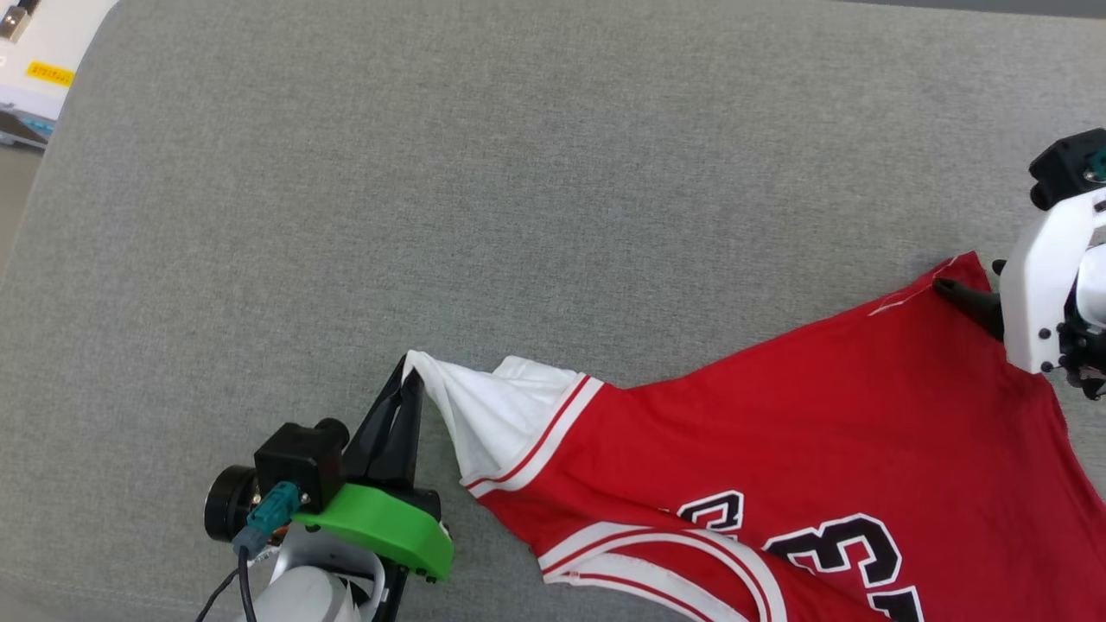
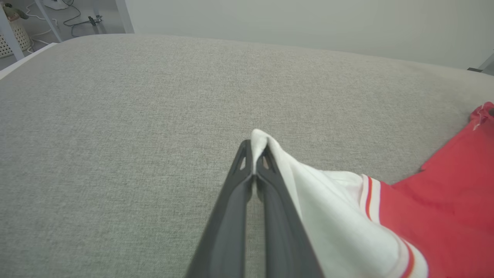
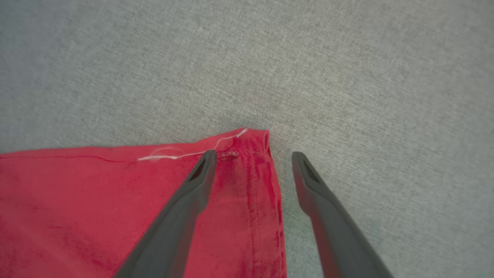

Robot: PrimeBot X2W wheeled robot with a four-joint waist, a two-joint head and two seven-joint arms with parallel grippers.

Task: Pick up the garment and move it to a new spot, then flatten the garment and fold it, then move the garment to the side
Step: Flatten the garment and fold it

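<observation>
The jersey point(image 1: 821, 415) is smooth red cloth with matt white cloth sleeves. The cushion point(image 1: 432, 173) is coarse grey woven fabric. The right gripper point(image 3: 251, 154) has matt dark plastic fingers.

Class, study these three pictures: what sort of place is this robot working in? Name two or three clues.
Probably an indoor lab or test room: a grey fabric-covered surface, loose cables on the floor beyond it, and a white device with a yellow label beside it.

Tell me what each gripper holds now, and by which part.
The left gripper is shut on the jersey, pinching the tip of its white sleeve. The right gripper is open and holds nothing.
</observation>
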